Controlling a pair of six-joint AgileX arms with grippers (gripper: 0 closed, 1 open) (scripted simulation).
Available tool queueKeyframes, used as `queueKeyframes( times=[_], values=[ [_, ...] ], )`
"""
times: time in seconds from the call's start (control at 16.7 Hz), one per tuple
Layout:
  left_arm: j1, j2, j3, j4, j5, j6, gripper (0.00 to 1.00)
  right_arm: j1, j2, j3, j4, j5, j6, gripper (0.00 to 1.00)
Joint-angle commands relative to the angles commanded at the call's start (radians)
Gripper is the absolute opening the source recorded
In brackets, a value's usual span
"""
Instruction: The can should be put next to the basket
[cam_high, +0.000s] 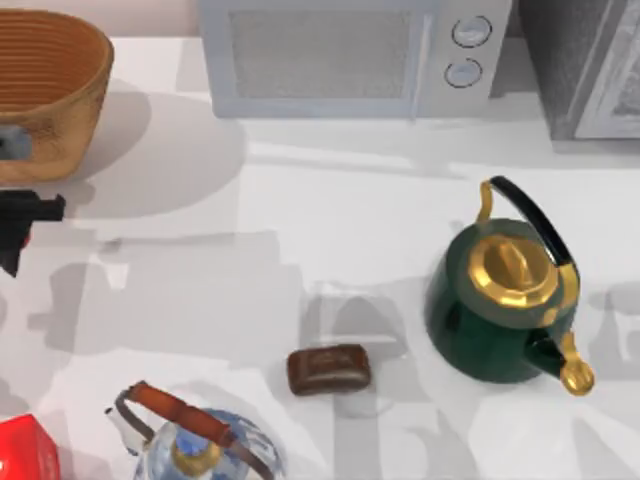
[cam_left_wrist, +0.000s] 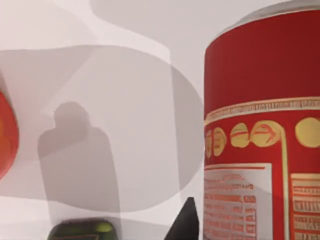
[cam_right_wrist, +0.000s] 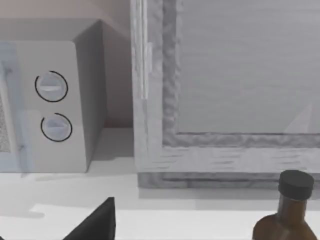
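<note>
Up close in my left wrist view, the can carries gold round emblems in a band and 2 cream panels of fine print below, but I can't read a word of it. The microwave has 2 dials, both unmarked. Nothing legible on anything else on the table.

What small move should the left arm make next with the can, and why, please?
Probably ease the can down onto the bare table right there. The left end effector sits at the table's left edge beside the basket, with the can close against it.
</note>
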Motion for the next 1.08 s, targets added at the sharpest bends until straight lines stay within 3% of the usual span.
queueKeyframes(
  times=[0.48,1.08],
  values=[
    [-0.008,0.038,0.019,0.065,0.005,-0.027,0.0,0.0,0.0,0.0,0.0,0.0,0.0,1.0],
    [-0.008,0.038,0.019,0.065,0.005,-0.027,0.75,0.0,0.0,0.0,0.0,0.0,0.0,1.0]
  ],
)
